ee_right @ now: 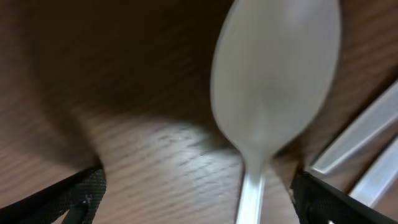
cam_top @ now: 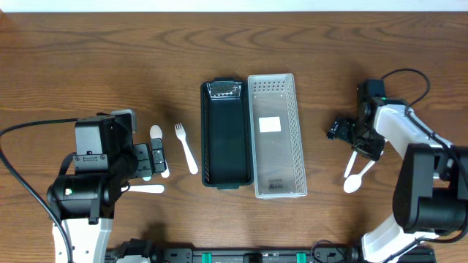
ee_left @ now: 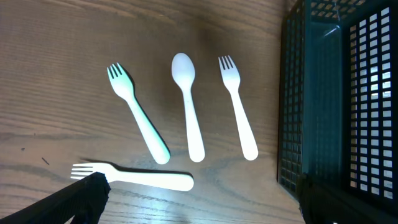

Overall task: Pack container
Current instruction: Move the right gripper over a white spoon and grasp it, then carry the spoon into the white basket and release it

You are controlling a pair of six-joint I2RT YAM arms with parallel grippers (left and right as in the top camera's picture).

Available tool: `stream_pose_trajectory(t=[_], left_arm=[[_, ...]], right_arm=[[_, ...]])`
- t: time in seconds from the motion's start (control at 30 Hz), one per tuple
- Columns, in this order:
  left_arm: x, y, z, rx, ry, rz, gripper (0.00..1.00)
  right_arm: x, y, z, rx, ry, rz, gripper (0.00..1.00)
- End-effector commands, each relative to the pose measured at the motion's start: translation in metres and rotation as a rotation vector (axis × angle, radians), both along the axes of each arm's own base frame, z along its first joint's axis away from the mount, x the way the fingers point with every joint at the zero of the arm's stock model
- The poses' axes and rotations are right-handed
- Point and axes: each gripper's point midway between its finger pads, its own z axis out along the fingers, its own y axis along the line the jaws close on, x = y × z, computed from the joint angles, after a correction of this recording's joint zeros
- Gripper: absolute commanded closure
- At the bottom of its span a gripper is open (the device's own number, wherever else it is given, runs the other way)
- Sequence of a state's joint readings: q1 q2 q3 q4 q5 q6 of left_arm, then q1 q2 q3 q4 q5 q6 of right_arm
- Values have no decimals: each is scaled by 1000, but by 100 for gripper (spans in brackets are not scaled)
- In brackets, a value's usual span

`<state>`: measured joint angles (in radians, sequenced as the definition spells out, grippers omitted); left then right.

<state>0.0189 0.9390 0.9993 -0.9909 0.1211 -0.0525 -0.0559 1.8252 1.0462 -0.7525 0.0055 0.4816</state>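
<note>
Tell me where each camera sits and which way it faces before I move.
Overhead: fixed above the table, looking straight down on the dark basket, clear basket and both arms.
Left wrist: on the left arm, facing down at forks and a spoon beside the dark basket; open left end effector at the bottom corners.
Right wrist: low over the table, facing a blurred spoon; open right end effector at the bottom corners.
Shared: overhead and left wrist both show the dark basket and the fork nearest it.

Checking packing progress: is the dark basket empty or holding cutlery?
Empty: overhead, the dark basket shows a bare floor; forks and spoons lie on the table.
</note>
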Motion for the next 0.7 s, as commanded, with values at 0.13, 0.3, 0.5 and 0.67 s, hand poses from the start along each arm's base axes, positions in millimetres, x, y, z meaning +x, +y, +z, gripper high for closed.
stream_pose_trajectory(t=[0.13,0.3,0.5,0.67], left_arm=[[2,1,6,-4,-12,8,2],[2,1,6,-4,-12,8,2],[2,1,6,-3,-12,8,2],[2,1,6,-4,-12,8,2]], right_arm=[[-7,7,-19,43,52,25,1],[-8,7,-19,44,56,24,11],[-10,7,-19,44,63,24,39],[-10,7,-19,44,63,24,57]])
